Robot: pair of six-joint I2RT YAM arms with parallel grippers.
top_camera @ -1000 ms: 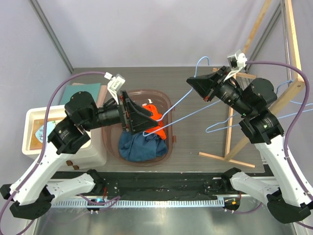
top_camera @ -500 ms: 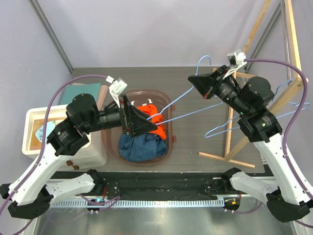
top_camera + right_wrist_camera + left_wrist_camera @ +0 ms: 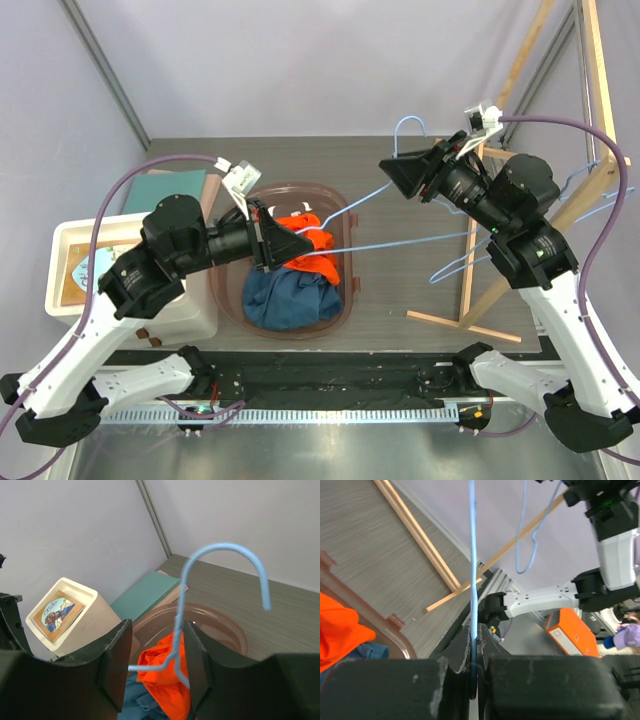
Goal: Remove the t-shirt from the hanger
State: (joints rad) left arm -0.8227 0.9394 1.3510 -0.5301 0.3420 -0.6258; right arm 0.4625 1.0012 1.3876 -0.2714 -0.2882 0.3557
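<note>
The light blue wire hanger (image 3: 400, 243) stretches between both arms above the basket. My left gripper (image 3: 292, 250) is shut on its lower bar, and the wire (image 3: 472, 555) runs straight out from the pinched jaws of that gripper (image 3: 474, 630). My right gripper (image 3: 386, 171) is open, its fingers either side of the hanger's neck (image 3: 177, 610) below the hook. The orange t-shirt (image 3: 305, 232) lies crumpled in the basket under the wire, also seen as orange cloth (image 3: 165, 677) in the right wrist view. The visible wire carries no cloth.
The brown basket (image 3: 338, 205) also holds a dark blue garment (image 3: 290, 295). A wooden rack (image 3: 590, 195) at the right carries another blue hanger (image 3: 590, 178). A white bin (image 3: 75, 235) and a teal book (image 3: 165, 190) sit at the left.
My left gripper has closed on the hanger's bar. My right gripper, shut on the neck before, has opened around it. The hanger has shifted slightly left and leveled.
</note>
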